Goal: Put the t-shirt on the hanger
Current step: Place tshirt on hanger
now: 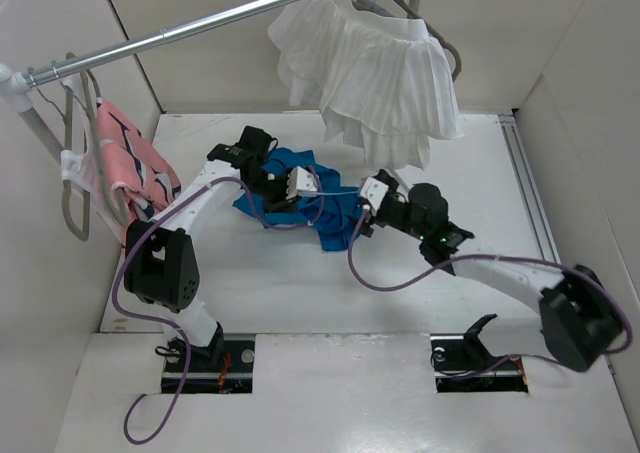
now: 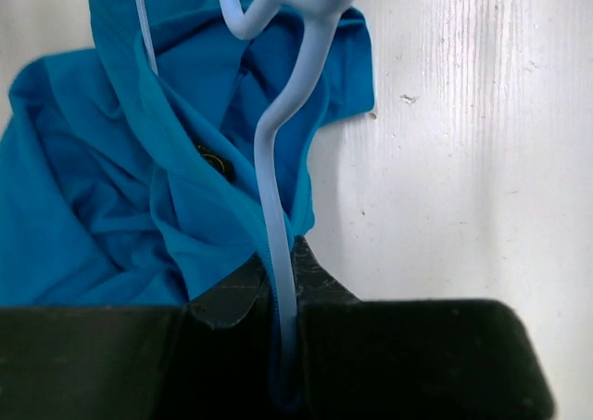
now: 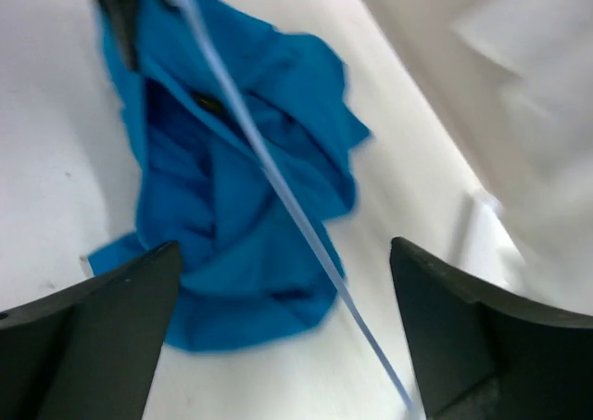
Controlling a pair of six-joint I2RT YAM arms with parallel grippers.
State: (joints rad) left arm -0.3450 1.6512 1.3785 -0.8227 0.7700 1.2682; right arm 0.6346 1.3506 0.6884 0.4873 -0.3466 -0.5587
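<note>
The blue t-shirt [image 1: 338, 218] lies crumpled on the white table, behind the middle. It also shows in the left wrist view [image 2: 111, 179] and the right wrist view [image 3: 232, 216]. My left gripper [image 1: 297, 185] [image 2: 278, 262] is shut on the pale-blue hanger [image 2: 269, 160], over the shirt's edge. The hanger's curved wire rises from between the jaws. My right gripper [image 1: 372, 198] [image 3: 283, 248] is open just right of the shirt. A slim arm of the hanger [image 3: 280, 174] runs slantwise between its fingers without touching them.
A white pleated garment [image 1: 370, 63] hangs from the metal rail [image 1: 200, 23] at the back, just above the right gripper. A pink striped garment [image 1: 125, 158] hangs at the left wall. Walls close the table on the left, back and right.
</note>
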